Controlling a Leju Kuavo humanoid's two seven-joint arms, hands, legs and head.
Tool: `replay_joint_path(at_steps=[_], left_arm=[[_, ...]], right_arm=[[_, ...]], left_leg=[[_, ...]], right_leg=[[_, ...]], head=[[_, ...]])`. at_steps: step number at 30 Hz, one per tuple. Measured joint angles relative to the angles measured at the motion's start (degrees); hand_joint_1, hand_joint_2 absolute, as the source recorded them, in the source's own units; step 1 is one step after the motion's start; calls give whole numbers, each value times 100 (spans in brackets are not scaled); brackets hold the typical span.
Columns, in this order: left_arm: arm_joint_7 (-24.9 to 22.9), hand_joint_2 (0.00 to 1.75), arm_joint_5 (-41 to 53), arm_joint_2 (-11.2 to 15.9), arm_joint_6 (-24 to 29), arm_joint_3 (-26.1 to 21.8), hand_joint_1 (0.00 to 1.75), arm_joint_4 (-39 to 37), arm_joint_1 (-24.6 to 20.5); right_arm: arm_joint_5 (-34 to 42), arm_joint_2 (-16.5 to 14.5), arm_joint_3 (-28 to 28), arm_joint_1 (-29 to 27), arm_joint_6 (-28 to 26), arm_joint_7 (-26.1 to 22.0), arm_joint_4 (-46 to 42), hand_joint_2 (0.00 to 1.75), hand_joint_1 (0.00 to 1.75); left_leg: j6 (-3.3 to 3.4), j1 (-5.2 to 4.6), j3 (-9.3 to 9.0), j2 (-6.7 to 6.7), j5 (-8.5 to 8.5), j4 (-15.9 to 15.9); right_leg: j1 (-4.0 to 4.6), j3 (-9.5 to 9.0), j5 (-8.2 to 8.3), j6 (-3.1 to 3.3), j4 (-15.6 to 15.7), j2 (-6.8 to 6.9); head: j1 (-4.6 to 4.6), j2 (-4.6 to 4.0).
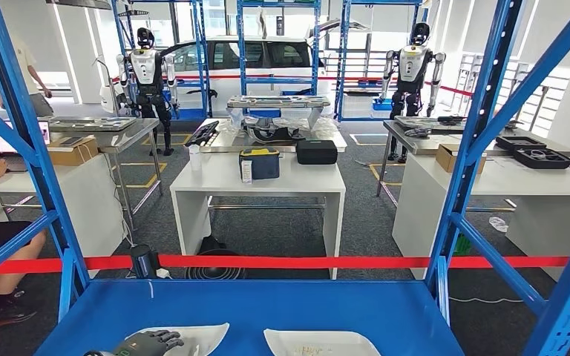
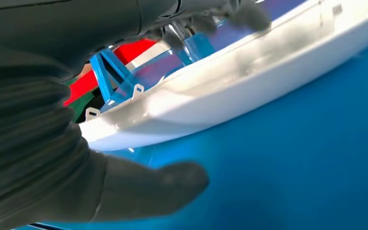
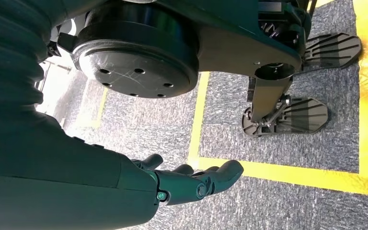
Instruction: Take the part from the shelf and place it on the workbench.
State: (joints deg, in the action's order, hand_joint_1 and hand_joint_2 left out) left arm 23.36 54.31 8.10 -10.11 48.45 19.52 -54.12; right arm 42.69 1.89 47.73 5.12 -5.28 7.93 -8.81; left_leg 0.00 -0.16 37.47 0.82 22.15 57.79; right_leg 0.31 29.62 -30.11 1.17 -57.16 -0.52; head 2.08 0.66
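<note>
While the left hand (image 1: 147, 343) is open over it, the white part (image 1: 193, 335) lies flat, crosswise.

Two white parts lie flat on the blue shelf (image 1: 267, 311), at its near edge. The left part (image 1: 193, 335) sits at about seven o'clock in the head view. It is thin, smooth and curved, with a pointed end toward the middle. In the left wrist view this part (image 2: 249, 76) looks like a long white strip with small tabs along one edge. The right part (image 1: 319, 343) sits at about six o'clock, just beside the first, not touching it.
</note>
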Motion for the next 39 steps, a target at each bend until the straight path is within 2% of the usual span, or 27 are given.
replay_joint_path(at_steps=[31,35,39], left_arm=[[-38,175,-28,22,143,172,175,-88,-18],[104,175,-75,22,376,175,175,-81,12],[295,175,-693,-10,795,63,175,-39,117]], right_arm=[[0,-1,79,23,3,20,0,175,0],[24,-1,80,22,4,17,0,175,0],[87,-1,79,14,-6,11,0,175,0]], left_leg=[[-9,0,-23,-3,4,-1],[-10,0,-24,-3,4,-1],[-10,0,-23,-2,4,-1]], right_leg=[[2,-14,-8,5,-15,1],[2,-13,-9,5,-16,0],[0,-10,-9,6,-16,0]], head=[[0,0],[0,0],[0,0]])
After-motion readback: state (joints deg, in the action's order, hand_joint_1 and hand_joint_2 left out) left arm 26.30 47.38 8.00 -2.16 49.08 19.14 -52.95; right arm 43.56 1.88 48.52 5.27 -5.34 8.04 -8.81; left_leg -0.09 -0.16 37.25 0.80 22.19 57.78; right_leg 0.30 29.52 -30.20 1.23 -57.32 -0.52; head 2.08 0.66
